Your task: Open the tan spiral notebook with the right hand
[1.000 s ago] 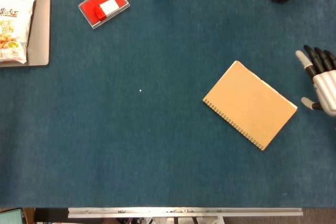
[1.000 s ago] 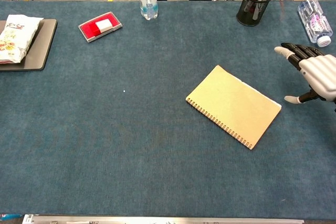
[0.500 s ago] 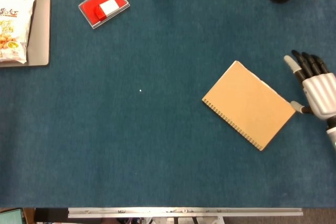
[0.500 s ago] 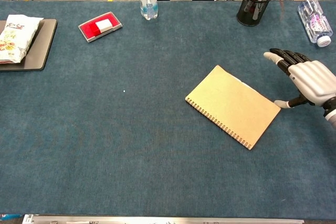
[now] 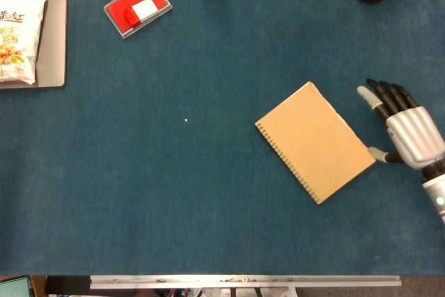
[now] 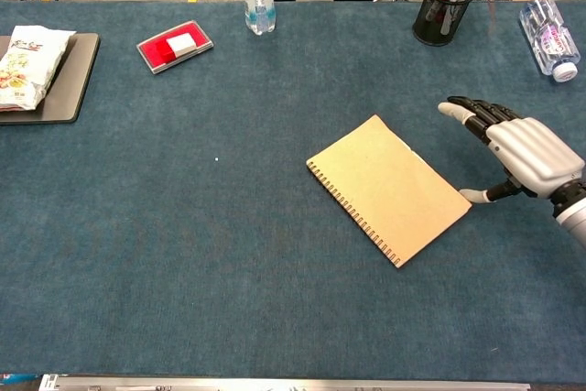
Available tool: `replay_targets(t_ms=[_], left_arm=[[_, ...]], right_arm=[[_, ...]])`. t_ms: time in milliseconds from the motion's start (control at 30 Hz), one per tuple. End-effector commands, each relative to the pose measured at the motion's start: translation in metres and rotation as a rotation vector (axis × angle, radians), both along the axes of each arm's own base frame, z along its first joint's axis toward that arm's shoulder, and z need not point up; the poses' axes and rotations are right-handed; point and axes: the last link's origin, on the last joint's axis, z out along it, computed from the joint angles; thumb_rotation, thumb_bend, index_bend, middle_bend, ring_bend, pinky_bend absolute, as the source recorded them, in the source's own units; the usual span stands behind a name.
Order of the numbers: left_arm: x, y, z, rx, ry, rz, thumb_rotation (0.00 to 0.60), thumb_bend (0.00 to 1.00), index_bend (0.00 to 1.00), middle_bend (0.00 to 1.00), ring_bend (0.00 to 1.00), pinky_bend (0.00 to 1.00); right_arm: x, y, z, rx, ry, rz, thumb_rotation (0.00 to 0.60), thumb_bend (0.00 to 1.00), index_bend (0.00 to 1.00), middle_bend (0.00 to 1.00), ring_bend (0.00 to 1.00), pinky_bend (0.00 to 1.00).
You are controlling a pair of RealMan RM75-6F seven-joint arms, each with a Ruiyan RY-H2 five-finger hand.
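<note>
1. Notebook: tan, spiral-bound and closed. It lies flat on the blue table, right of centre and turned at a slant. Its long axis runs from far-left to near-right. The wire spine sits along the left, near-side edge; the free edge of the cover faces right, toward the hand.
2. Right hand: it sits just beside the notebook's right edge. The fingers are stretched out and a little apart, pointing to the far left and holding nothing. The thumb tip is at the near-right corner; whether it touches the cover cannot be told.
3. Left hand: not seen in either view, so the right hand is the only one within reach.
4. Judgement: the cover probably has to be lifted from this right edge and swung leftward over the spine.
5. Also present: red box, snack bag, pen cup.
</note>
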Motion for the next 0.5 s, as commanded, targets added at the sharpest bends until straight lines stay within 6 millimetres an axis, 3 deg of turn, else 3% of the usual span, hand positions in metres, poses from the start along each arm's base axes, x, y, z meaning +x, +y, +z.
replay_targets(t_ms=[33,500], left_arm=[[0.0,0.0,0.0,0.0,0.0,0.002,0.6,0.43,0.44,0.36,0.28,0.45],[-0.001,0.0,0.001,-0.001,0.002,0.008,0.6,0.43,0.44,0.36,0.28,0.45]], right_arm=[[0.003,0.004,-0.002,0.042,-0.031,0.001,0.6,0.0,0.0,0.0,0.0,0.11],[0.018,0.021,-0.006,0.27,-0.208,-0.041,0.6,0.0,0.0,0.0,0.0,0.11]])
